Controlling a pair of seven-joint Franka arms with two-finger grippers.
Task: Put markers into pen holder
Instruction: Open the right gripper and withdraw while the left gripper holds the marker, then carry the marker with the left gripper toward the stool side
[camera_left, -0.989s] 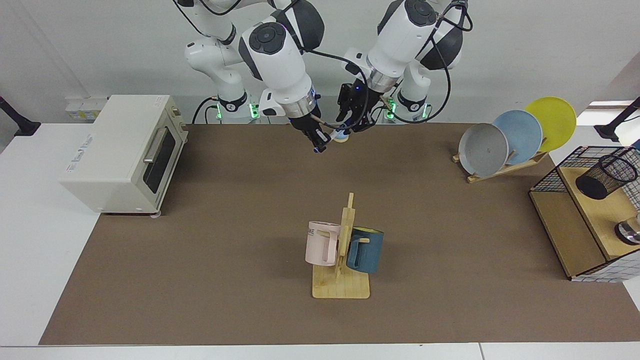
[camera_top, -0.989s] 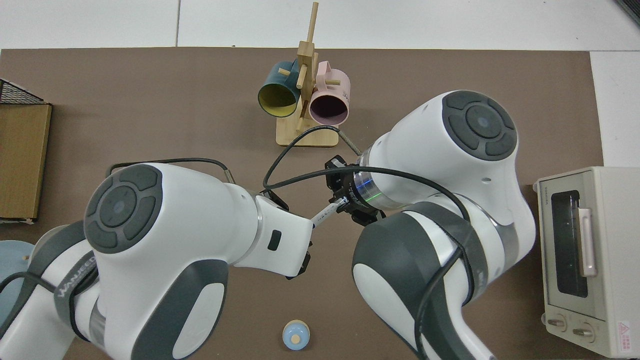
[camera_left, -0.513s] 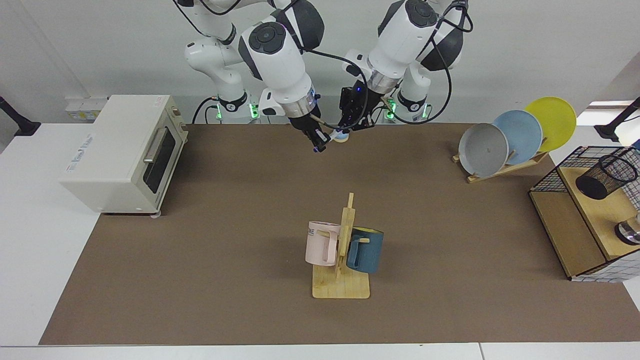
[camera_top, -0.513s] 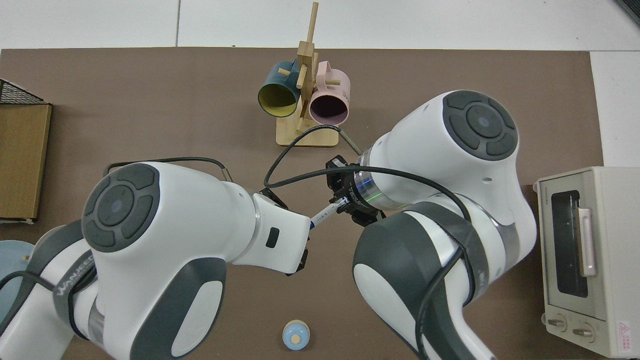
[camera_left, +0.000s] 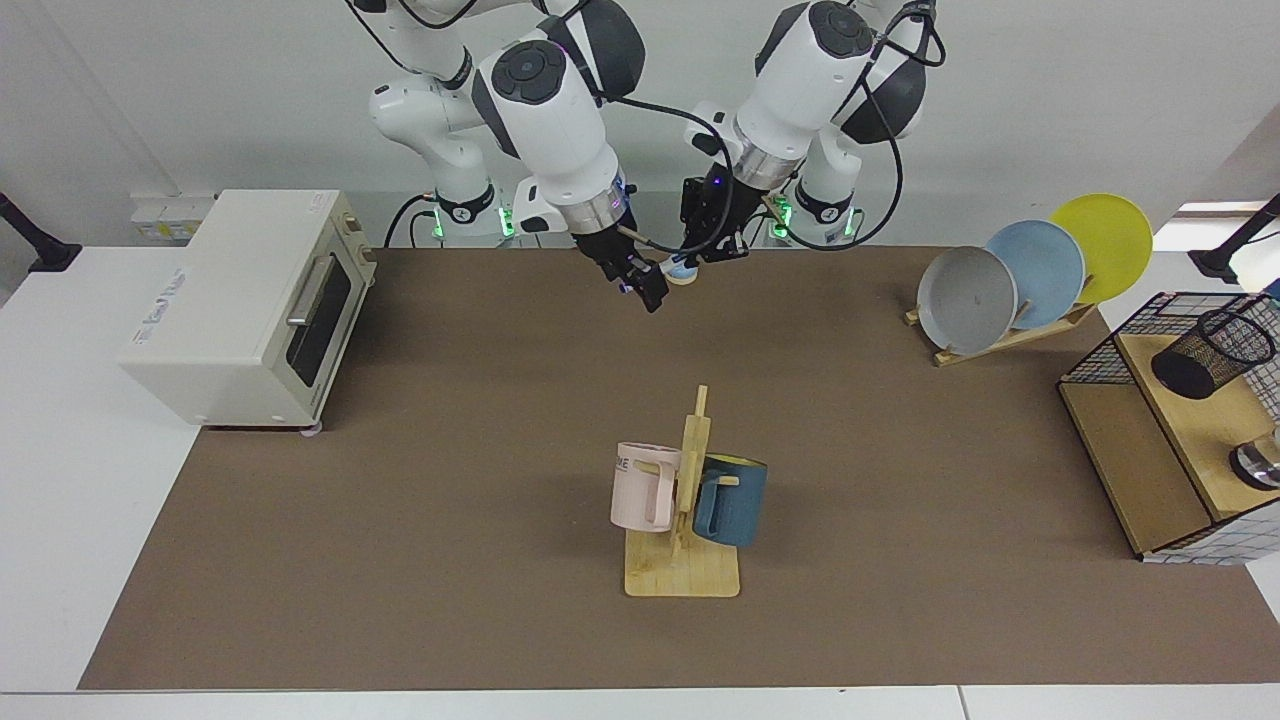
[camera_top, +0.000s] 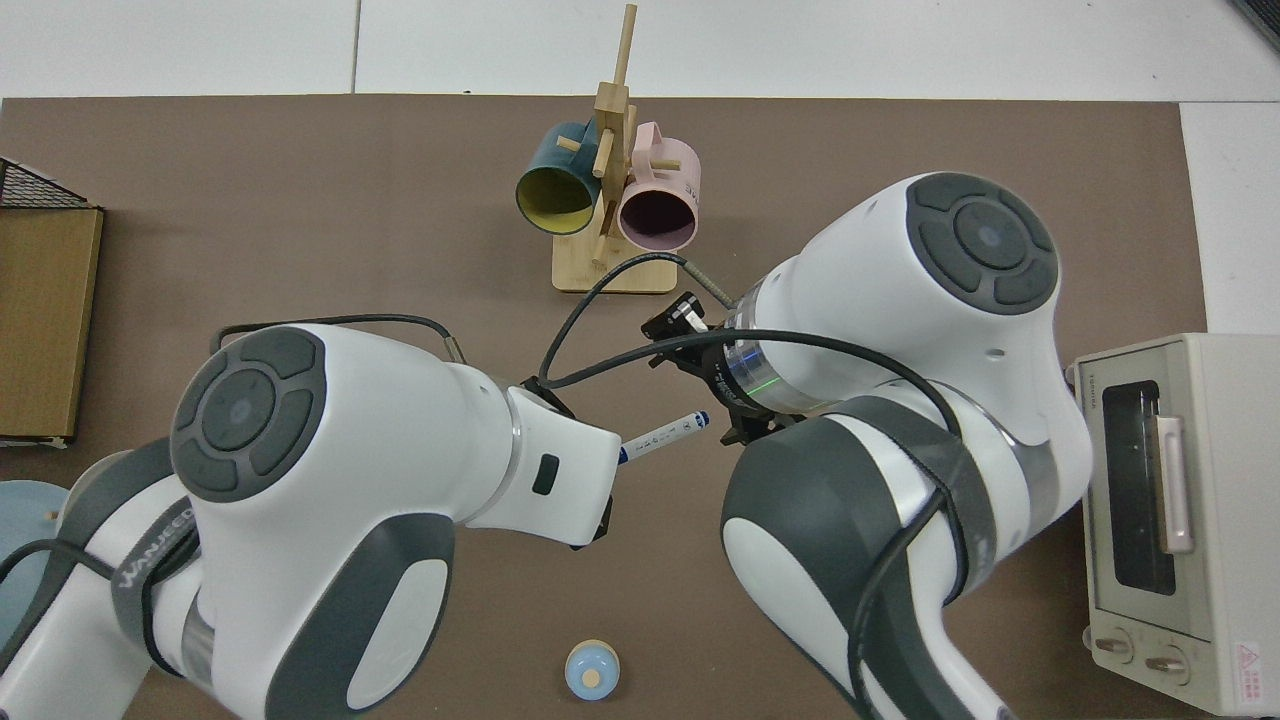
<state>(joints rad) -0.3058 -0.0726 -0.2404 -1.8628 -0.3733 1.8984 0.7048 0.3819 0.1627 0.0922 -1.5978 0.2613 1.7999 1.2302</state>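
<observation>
My left gripper (camera_left: 703, 245) holds the marker (camera_top: 662, 436). My fingers there are closed narrow on one end of it. I judge this from the top view, where the white barrel juts out from under my left wrist and hangs clear above the mat with nothing else bearing it. The blue tip at its far end points toward my right gripper (camera_left: 645, 288), which hovers just beside that tip and apart from it. That gripper is wide open.

The marker is off the table and in the hand nearer its goal. The pen holder (camera_left: 1212, 352) is well away from my left fingers, out past the plates on the wooden shelf inside the wire basket frame (camera_left: 1095, 352). I see no marker in it.

So I judge the pickup done, and the delivery not begun. What remains is the carry to the shelf, turning the marker end-down over the black rim, and the drop.
</observation>
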